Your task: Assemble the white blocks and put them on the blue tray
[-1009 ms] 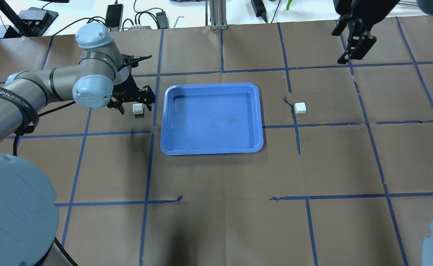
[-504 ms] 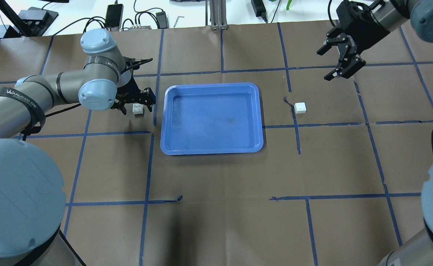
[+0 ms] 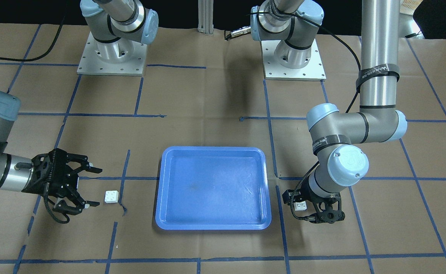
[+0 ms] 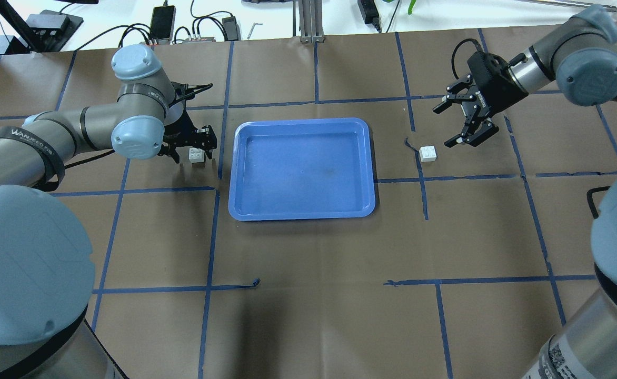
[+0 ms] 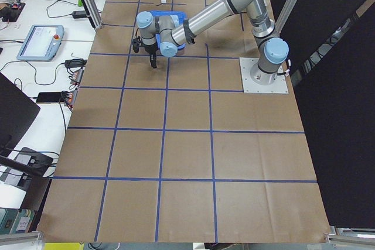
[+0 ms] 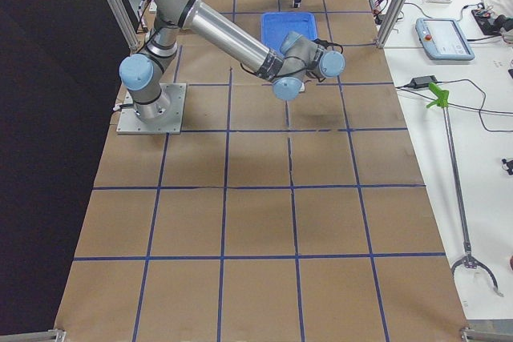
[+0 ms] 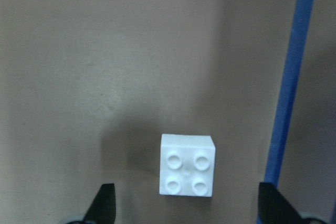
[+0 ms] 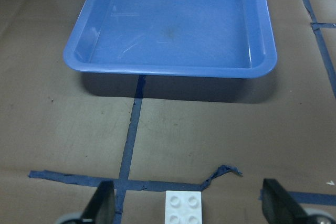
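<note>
One white block lies on the paper left of the blue tray. My left gripper is open and straddles it from above. In the left wrist view the block sits studs up between the two fingers, touching neither. The other white block lies right of the tray. My right gripper is open, just beyond and to the right of it, pointing at it. The right wrist view shows that block between the fingers, with the tray behind. The tray holds nothing.
Brown paper with a blue tape grid covers the table. A torn tape end lies beside the right block. Cables, a phone and power bricks sit past the far edge. Both arm bases stand on the robot's side.
My right arm has swung in from the far right corner and come down toward the right block, still open. My left gripper has stayed over the left block, barely shifting.
</note>
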`<state>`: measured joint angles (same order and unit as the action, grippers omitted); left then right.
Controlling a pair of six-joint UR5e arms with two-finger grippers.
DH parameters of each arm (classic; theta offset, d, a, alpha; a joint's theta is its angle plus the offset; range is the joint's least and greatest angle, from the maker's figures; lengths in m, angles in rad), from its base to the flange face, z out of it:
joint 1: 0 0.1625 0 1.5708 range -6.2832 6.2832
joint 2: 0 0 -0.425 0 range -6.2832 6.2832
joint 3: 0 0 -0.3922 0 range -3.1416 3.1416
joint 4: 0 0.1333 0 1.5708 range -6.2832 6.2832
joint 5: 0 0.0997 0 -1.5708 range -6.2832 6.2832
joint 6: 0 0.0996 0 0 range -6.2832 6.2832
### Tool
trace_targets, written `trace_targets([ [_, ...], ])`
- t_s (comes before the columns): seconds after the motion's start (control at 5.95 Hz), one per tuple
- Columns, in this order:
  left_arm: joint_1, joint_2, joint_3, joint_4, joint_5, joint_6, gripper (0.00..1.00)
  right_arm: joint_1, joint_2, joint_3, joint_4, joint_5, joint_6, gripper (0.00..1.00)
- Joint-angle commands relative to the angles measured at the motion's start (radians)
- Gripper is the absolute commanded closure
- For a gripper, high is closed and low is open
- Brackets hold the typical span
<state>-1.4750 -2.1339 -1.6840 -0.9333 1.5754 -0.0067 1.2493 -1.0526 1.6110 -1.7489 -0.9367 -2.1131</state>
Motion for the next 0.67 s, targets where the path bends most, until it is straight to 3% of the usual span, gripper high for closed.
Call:
trace_targets([
  [0.0,-0.001,-0.003,-0.002,0.005,0.000,0.002,0.53,-0.002,0.031,0.065,-0.104,-0.004,-0.037,0.00],
  [0.17,-0.001,-0.001,0.000,0.007,-0.002,0.004,0.79,-0.002,0.049,0.067,-0.104,-0.013,-0.048,0.00],
  [0.34,-0.001,0.003,0.010,0.005,-0.002,0.005,0.93,-0.001,0.061,0.067,-0.104,-0.016,-0.056,0.00],
  [0.5,-0.001,0.018,0.024,-0.007,0.000,0.004,1.00,-0.001,0.063,0.067,-0.104,-0.017,-0.056,0.00],
])
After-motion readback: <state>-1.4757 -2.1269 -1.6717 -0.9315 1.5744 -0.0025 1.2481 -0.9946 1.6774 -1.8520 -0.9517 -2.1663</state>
